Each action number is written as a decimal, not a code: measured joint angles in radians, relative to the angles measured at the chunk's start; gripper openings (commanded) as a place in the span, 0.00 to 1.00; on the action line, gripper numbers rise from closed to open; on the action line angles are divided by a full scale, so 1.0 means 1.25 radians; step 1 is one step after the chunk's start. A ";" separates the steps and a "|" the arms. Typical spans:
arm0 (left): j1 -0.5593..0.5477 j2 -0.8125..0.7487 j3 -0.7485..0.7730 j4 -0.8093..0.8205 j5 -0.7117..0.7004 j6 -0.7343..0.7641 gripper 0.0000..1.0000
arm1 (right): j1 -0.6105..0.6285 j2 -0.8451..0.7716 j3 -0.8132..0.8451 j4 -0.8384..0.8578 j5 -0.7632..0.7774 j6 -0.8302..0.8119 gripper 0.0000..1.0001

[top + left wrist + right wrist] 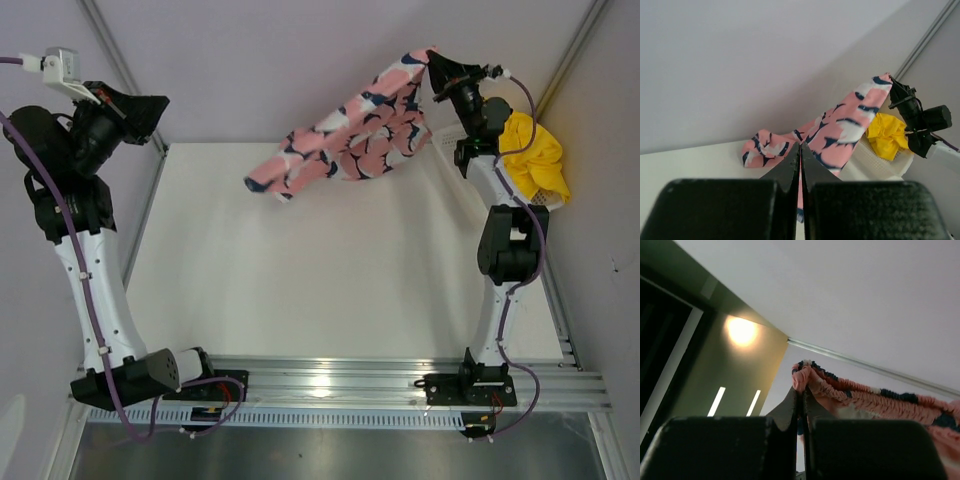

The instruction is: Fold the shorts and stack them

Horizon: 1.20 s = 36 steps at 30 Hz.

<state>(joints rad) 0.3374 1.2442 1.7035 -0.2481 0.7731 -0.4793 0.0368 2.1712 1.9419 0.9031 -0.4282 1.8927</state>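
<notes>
Two pairs of shorts are in view, along with one white mesh basket (547, 199) and two arms. The yellow shorts (535, 155) sit bunched in the basket, heaped above its rim, at the table's (330, 280) far right corner. The pink printed shorts (350, 135) are outside the basket, just to its left and raised above it. They hang from the right gripper (433, 60), whose jaws are clamped on the gathered elastic waistband; the right wrist view shows the ruffled band pinched at the fingertips. From that grip the pink fabric slopes down and away from the basket, its lower end reaching toward the left side of the table. Whether that end touches the surface cannot be told. The left gripper (160, 104) is well apart from the basket, on the opposite side and held high. Its jaws are pressed together with nothing between them, and they point toward the pink pair.
</notes>
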 measured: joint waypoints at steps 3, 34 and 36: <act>-0.001 -0.016 -0.005 -0.019 0.002 0.006 0.00 | -0.009 -0.070 -0.132 -0.002 -0.016 0.000 0.00; -0.599 -0.314 -0.498 -0.017 -0.193 0.134 0.57 | 0.344 -0.450 0.095 -0.876 0.196 -0.757 0.00; -0.651 -0.341 -0.530 -0.011 -0.233 0.136 0.62 | 0.353 -0.451 0.104 -0.894 0.235 -0.771 0.00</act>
<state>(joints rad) -0.4759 0.8185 1.0412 -0.2615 0.4820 -0.3092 0.4786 1.6073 2.0716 -0.2142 -0.1345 0.9283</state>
